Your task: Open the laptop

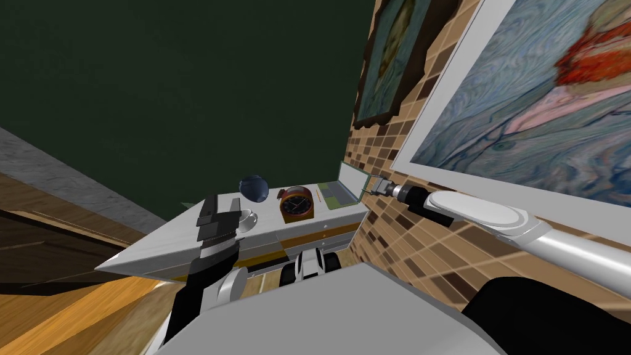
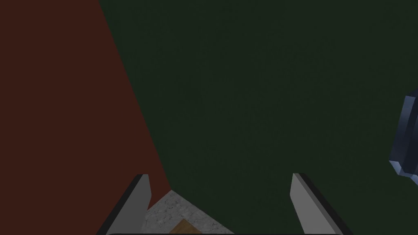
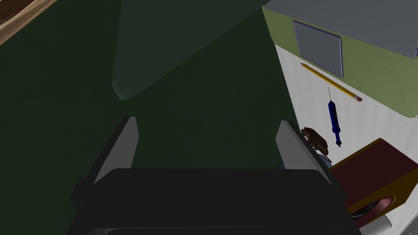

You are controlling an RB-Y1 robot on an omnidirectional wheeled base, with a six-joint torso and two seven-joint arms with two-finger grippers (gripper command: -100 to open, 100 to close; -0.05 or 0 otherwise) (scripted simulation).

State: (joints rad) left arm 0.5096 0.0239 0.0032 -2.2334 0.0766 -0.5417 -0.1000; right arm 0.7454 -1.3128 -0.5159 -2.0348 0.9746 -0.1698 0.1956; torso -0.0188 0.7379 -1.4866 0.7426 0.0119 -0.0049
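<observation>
Nearest, the left gripper hangs over the near end of the desk beside the cup, with its fingers apart and empty. Past the clock, at the far end of the desk, the laptop has its lid standing up from the base, so I judge the opening mostly done. The right gripper is just beside the lid's top edge, fingers apart and holding nothing; perhaps only a little more push back is left.

One white table carries one olive-green laptop, one red-and-orange clock, one dark blue ball, one white cup, one yellow pencil and one blue syringe. The wall holds two paintings: a dark-framed painting and a white-framed painting.
</observation>
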